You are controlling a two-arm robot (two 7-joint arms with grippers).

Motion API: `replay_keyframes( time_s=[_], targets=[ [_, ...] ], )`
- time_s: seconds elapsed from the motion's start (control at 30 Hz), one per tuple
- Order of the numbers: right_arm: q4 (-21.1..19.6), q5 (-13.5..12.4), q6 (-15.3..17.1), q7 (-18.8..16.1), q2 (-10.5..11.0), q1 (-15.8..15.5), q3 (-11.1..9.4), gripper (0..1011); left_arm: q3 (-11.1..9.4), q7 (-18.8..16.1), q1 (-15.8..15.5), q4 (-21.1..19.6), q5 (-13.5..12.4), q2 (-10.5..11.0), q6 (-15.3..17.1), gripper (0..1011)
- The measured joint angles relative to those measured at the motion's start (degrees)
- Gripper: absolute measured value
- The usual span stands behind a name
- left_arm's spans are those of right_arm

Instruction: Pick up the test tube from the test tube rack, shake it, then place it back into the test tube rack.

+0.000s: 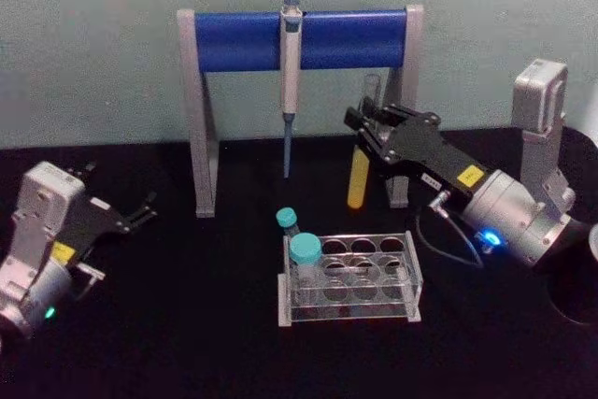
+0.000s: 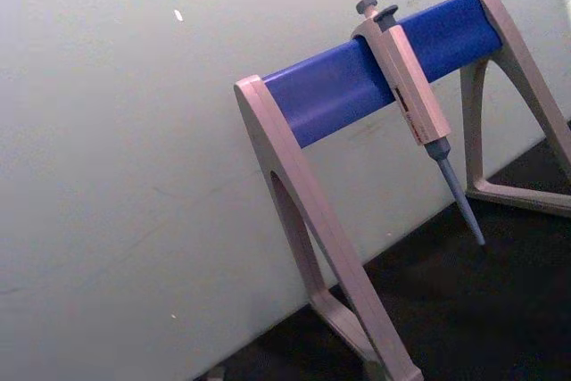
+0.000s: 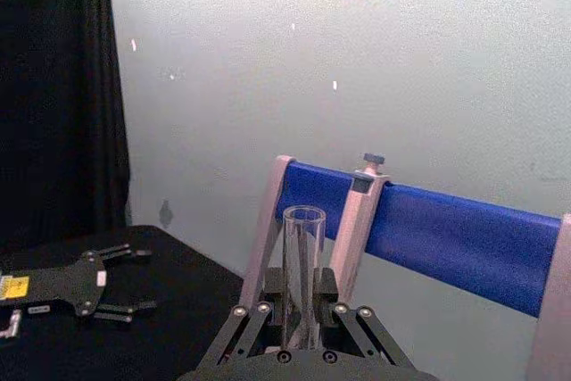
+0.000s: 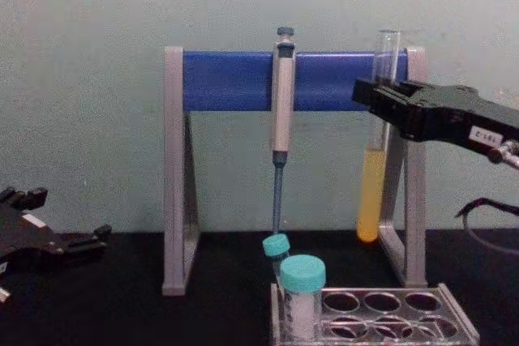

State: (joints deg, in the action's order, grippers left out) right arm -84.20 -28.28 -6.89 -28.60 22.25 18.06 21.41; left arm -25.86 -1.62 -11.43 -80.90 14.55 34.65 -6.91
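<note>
**Tube aloft, right arm: handling notes**

Right gripper (image 4: 381, 99) is at the right of the scene, beside the right leg of the pipette stand (image 1: 243, 39). Its fingers are clamped on the test tube (image 4: 375, 176). The tube is upright and clear of the table, above and behind the middle of the test tube rack (image 1: 369, 306). The hold is on the empty upper glass, well above the yellow liquid.

Left gripper (image 3: 141, 281) is parked low at the left, fingers apart.

Judgement:
- Thin glass, so light, stiff, smooth-walled and breakable. It likely slips under a loose pinch and cracks under a hard one.
- There is no cap, so shake gently and keep it near vertical.
- The high hold suits lowering it into a hole.

Two teal-capped tubes (image 1: 305, 249) occupy the rack's left end.
</note>
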Motion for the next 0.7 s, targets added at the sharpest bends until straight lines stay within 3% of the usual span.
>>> replay_keyframes(
  time_s=[0.7],
  targets=[
    [-0.8, 0.2, 0.3, 0.1, 0.1, -0.8, -0.9, 224, 0.0, 0.0, 0.0, 0.0, 0.0, 0.0, 0.0, 1001]
  ],
)
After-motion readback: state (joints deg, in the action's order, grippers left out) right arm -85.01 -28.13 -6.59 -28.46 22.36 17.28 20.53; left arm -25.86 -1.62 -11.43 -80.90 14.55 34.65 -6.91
